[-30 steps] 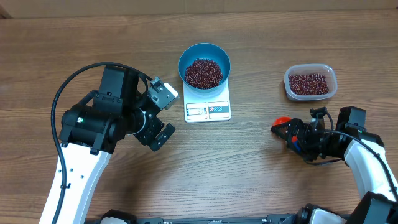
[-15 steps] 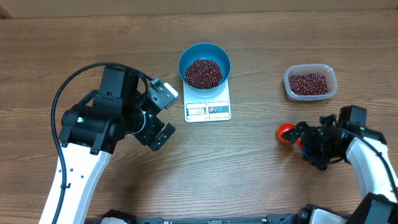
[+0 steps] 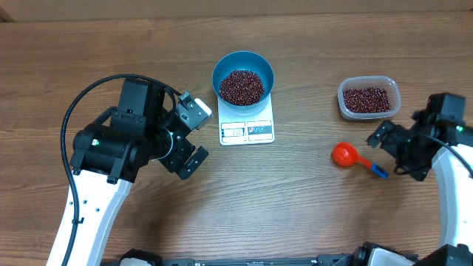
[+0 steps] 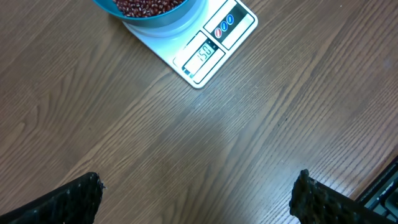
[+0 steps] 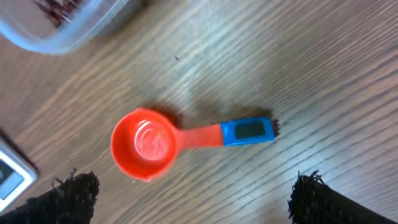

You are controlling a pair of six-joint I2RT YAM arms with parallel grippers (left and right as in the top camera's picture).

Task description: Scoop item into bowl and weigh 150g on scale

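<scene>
The blue bowl stands on the white scale and holds a heap of dark red-brown beans. In the left wrist view the bowl and the scale, its display lit, lie at the top. My left gripper hovers open over bare wood, left of the scale. The orange scoop with its blue handle end lies flat and empty on the table. My right gripper is open just right of the scoop, not touching it.
A clear plastic container with more beans sits at the back right, beyond the scoop. A corner of the scale shows at the left edge of the right wrist view. The left arm's black cable loops over the table's left side.
My right arm has drawn back to the right and slightly farther away, leaving the scoop lying in full view on the table. The left arm, bowl and scale have not moved.
</scene>
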